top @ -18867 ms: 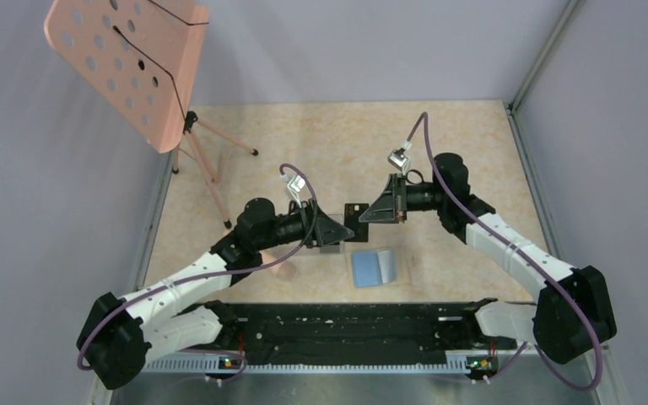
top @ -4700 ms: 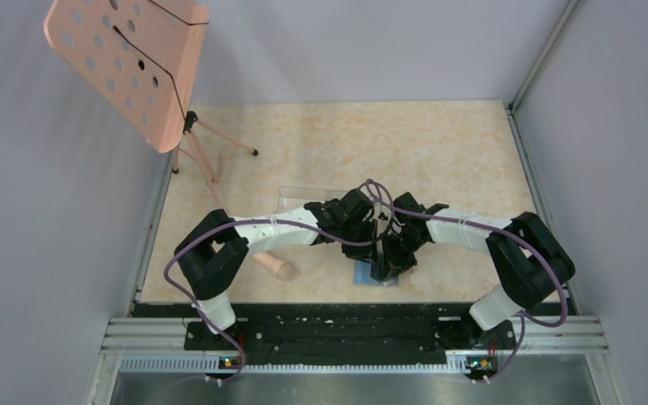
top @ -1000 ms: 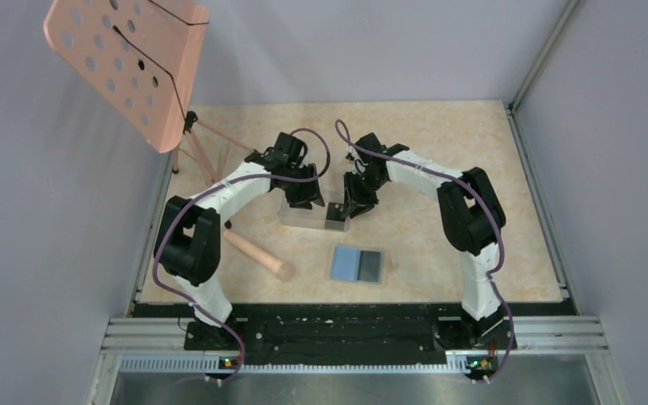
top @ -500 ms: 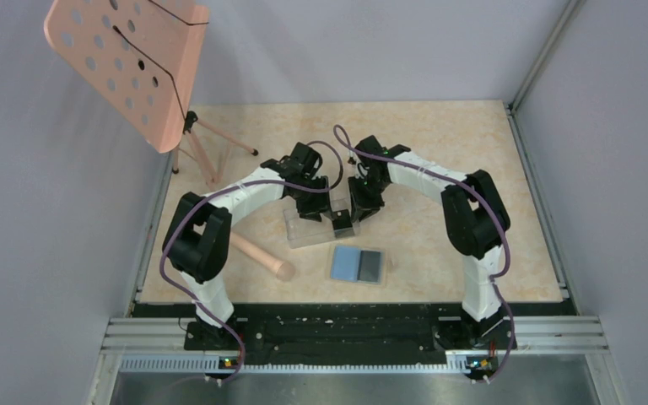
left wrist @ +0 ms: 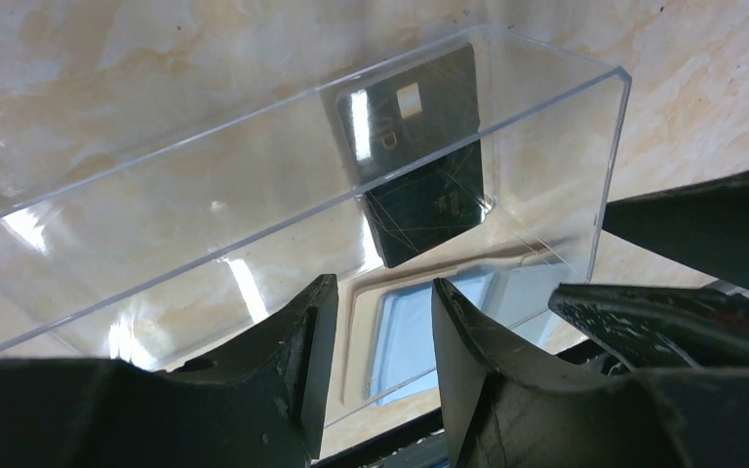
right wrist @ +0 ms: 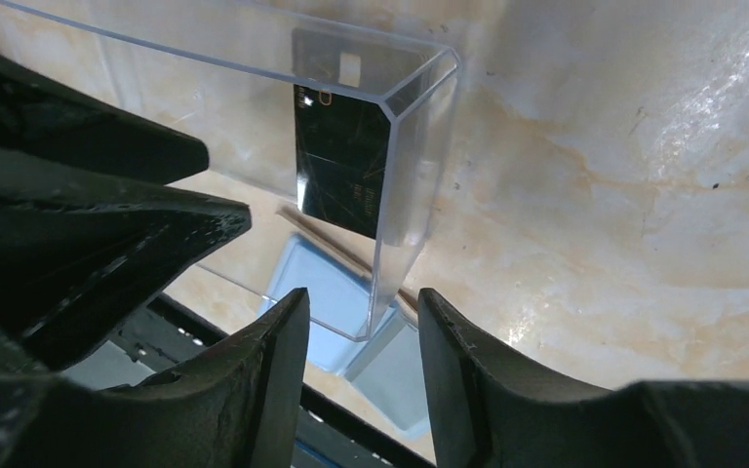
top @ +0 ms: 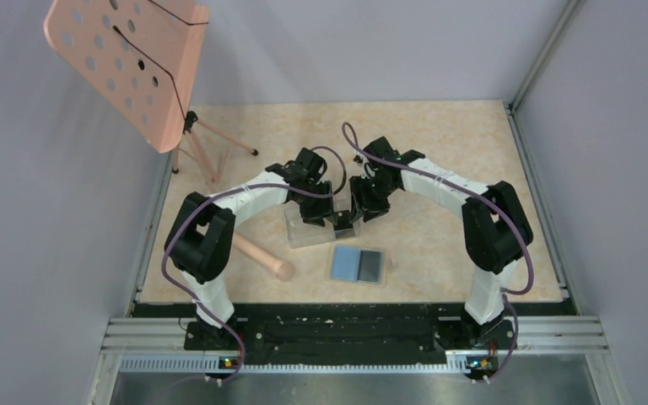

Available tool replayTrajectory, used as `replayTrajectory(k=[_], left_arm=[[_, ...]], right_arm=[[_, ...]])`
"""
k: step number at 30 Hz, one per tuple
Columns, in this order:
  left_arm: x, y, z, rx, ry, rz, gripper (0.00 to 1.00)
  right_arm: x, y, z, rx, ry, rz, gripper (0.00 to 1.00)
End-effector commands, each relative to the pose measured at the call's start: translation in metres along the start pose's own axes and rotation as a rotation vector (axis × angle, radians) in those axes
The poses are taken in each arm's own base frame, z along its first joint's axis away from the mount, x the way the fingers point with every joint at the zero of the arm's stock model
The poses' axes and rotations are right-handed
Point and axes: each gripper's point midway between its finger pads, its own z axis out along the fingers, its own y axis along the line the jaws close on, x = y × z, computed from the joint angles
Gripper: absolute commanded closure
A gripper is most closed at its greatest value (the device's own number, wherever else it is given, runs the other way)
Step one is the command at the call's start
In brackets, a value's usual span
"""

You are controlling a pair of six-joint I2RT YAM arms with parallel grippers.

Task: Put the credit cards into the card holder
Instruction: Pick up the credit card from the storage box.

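One credit card (left wrist: 419,146) flat in the right end of the clear box (left wrist: 156,195). Second card (top: 372,267) flat on the open card holder (top: 348,263) just in front. Left gripper (left wrist: 380,288) part open at the box's near wall, right gripper (right wrist: 361,297) part open astride its end, neither clamping anything.

light: bright, even | glare: on clear box (left wrist: 283,195) | shadows: soft

Black credit card (left wrist: 419,156) inside clear box (left wrist: 156,214), at end; card holder (top: 348,263) open flat.
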Motion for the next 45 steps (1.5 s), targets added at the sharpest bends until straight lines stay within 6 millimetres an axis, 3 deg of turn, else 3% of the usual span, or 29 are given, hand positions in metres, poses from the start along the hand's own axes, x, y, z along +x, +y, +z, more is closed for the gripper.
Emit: replayTrajectory(k=[1,10,19,27,36,41,45], left_arm=[[-0.001,-0.001,0.013,0.0,-0.002,-0.006,0.54],[0.001,-0.008,0.035,-0.008,0.017,-0.014,0.55],[-0.005,-0.01,0.039,-0.034,0.007,-0.003,0.57],[-0.004,-0.006,0.036,-0.058,-0.003,0.008,0.6],[-0.003,-0.012,0.035,-0.061,-0.007,0.031,0.78],[-0.003,-0.017,0.028,-0.059,-0.022,0.047,0.97],[-0.004,-0.024,0.024,-0.045,-0.033,0.055,1.0]], right_arm=[[-0.013,0.022,-0.014,-0.075,-0.089,-0.032,0.54],[-0.008,0.021,-0.005,-0.111,-0.071,-0.011,0.53],[0.001,0.053,-0.015,-0.307,-0.082,0.007,0.55],[0.011,0.067,-0.022,-0.418,-0.095,0.027,0.56],[0.001,0.039,-0.023,-0.237,-0.145,0.028,0.57],[0.005,0.034,-0.014,-0.222,-0.118,0.025,0.62],[0.007,0.033,-0.013,-0.224,-0.112,0.019,0.67]])
